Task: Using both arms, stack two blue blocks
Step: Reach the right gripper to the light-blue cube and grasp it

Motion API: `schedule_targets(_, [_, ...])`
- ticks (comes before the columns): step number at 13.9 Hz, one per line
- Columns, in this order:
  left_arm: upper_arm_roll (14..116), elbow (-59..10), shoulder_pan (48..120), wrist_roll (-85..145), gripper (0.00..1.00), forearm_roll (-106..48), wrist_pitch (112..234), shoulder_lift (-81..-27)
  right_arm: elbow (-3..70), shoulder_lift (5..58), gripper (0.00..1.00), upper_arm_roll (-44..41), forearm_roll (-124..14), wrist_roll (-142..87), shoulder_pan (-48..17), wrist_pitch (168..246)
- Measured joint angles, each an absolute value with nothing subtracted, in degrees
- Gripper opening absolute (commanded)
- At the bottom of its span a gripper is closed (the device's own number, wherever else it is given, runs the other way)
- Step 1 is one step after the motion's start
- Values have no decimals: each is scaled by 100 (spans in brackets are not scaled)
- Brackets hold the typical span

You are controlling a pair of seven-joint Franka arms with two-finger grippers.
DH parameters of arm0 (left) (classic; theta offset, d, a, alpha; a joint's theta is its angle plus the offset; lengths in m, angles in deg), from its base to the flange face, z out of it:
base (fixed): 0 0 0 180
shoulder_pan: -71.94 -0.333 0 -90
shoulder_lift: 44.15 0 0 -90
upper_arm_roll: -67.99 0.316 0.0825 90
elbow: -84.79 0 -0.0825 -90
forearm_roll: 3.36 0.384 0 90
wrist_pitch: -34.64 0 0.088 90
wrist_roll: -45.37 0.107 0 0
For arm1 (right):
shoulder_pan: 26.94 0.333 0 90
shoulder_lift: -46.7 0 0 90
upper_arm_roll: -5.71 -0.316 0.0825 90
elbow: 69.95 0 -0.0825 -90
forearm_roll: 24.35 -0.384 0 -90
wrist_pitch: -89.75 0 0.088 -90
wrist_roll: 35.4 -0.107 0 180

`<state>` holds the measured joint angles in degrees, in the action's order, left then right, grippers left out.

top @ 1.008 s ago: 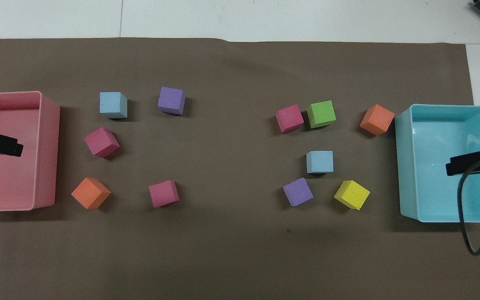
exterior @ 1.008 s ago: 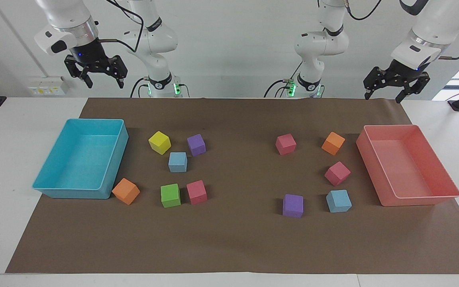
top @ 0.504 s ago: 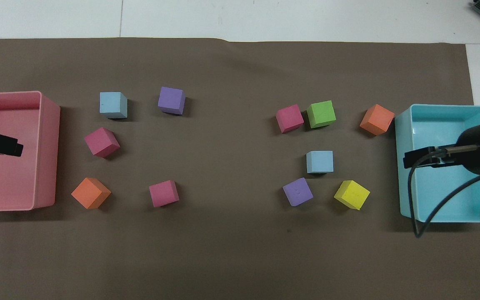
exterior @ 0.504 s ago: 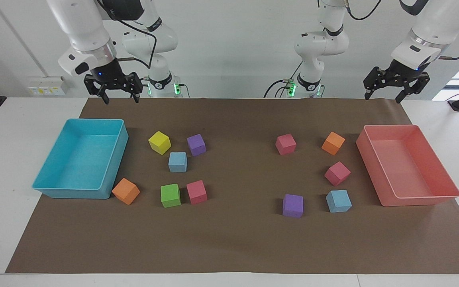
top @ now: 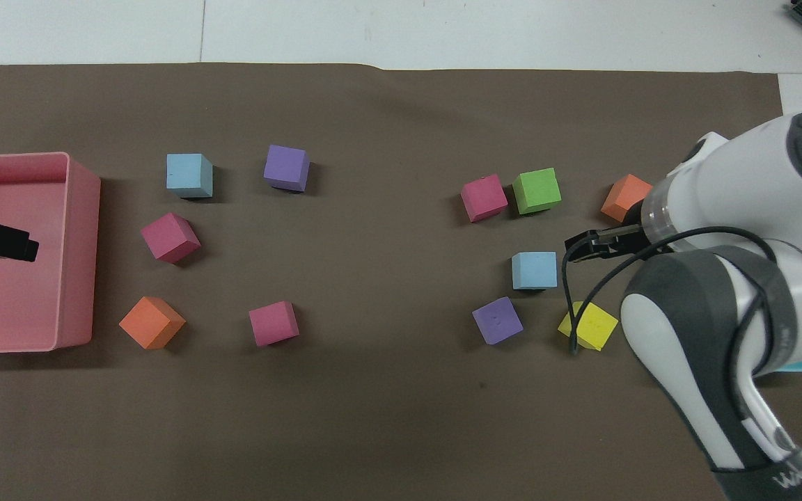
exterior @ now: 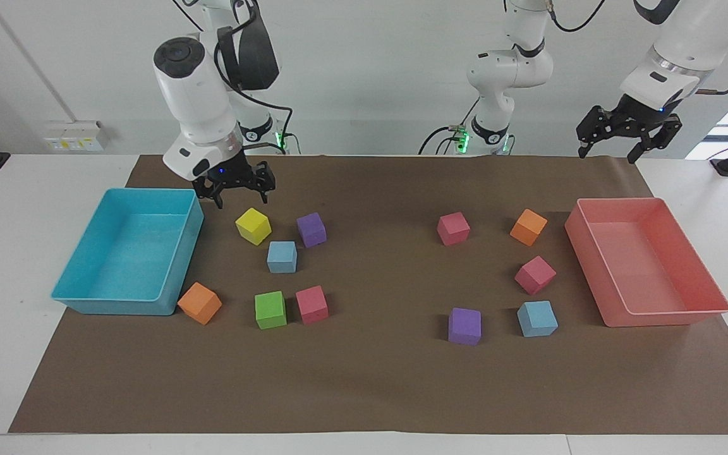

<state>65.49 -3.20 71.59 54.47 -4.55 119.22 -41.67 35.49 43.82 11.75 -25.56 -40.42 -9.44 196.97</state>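
My right gripper point(exterior: 236, 191) has swung away from above the turquoise bin point(exterior: 79, 297) and dropped partway, so it now hangs well above the brown mat point(exterior: 376, 379) between that bin and the yellow cube point(exterior: 253, 225). Its fingers stand apart and hold nothing. The nearer blue block point(exterior: 282, 256) sits near the yellow cube, flanked by the purple cube point(exterior: 311, 229), with the green cube point(exterior: 270, 309) farther out. That descent puts me close to a first pick, and I judge I need not clear the yellow cube to reach it. My left gripper point(exterior: 629, 131) waits high over the pink bin point(exterior: 711, 303), jaws apart and empty. The second blue block point(exterior: 537, 318) lies well below it, beside another purple cube point(exterior: 464, 326). Nothing is stacked yet.
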Motion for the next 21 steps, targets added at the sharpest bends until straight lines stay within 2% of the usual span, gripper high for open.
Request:
schedule_targets(3, [6549, -320, 7159, 5447, 100, -455, 11922, -4167, 3983, 4036, 100, 1170, -2565, -4703, -748, 20649])
schedule_targets(8, [6549, -320, 7159, 5447, 100, -455, 11922, -4167, 4697, 3797, 100, 1191, -2642, -4872, -709, 21600])
schedule_targets(21, [6549, -320, 7159, 5447, 100, -455, 11922, -4167, 5321, 3467, 100, 1177, -2989, -4874, -575, 22652])
